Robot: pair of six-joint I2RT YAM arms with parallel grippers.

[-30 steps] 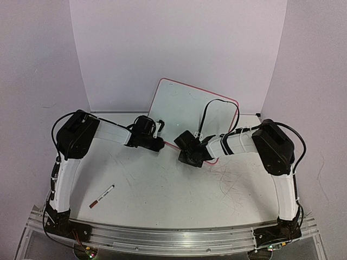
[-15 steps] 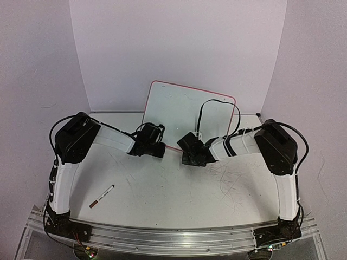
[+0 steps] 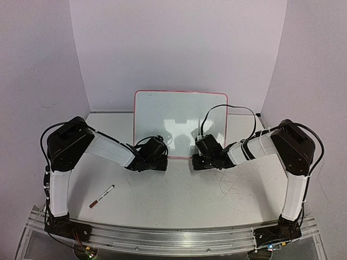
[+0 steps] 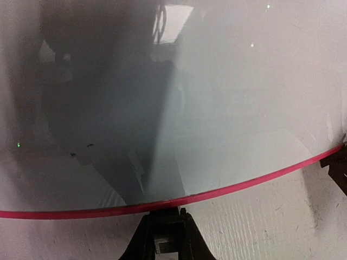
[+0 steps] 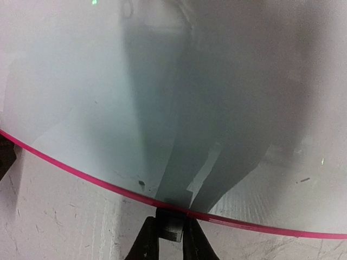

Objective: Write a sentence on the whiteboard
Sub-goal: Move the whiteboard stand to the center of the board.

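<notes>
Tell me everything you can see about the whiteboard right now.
The whiteboard is a glossy white rectangle with a thin pink-red frame and rounded corners. It stands upright near the back of the table, with no writing visible. The left gripper and right gripper each pinch its bottom edge.

Bright even light, soft shadows, wrist cams fisheye-bent, dark reflections on whiteboard [image 4: 260, 97]

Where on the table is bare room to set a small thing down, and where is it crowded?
Crowded: along the lower edge of the whiteboard, where the left tool and the right tool pinch its frame. Free: the wide table patch in front of them, between the marker and the right arm.
</notes>
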